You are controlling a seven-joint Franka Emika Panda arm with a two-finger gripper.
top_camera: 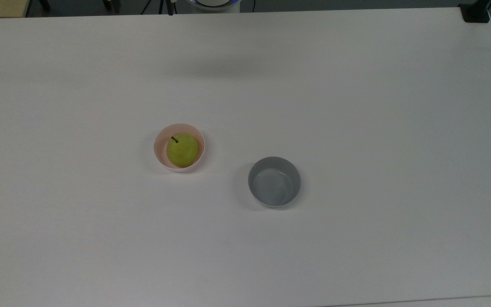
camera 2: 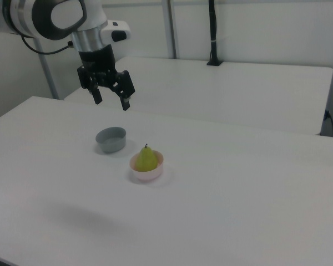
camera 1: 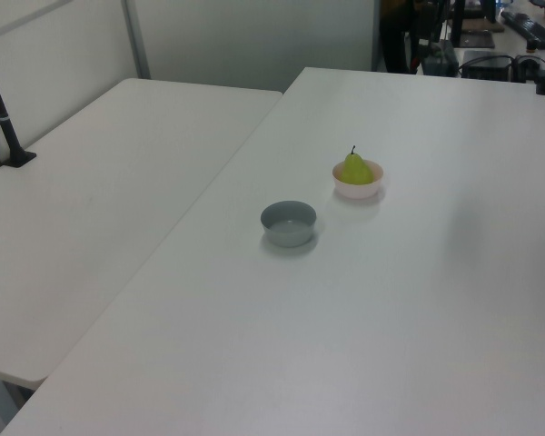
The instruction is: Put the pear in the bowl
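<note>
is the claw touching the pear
Apart. The right view shows the open claw raised well above the pear, which sits in the pink bowl.

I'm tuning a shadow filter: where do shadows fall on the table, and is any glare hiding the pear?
Top view: a soft, broad shadow lies on the table near its far edge; the grey bowl casts a faint one toward the top view's left. Right view: a dim blurred patch lies low on the right view's left, below the raised hand. No glare covers the pear in the pink bowl.
</note>
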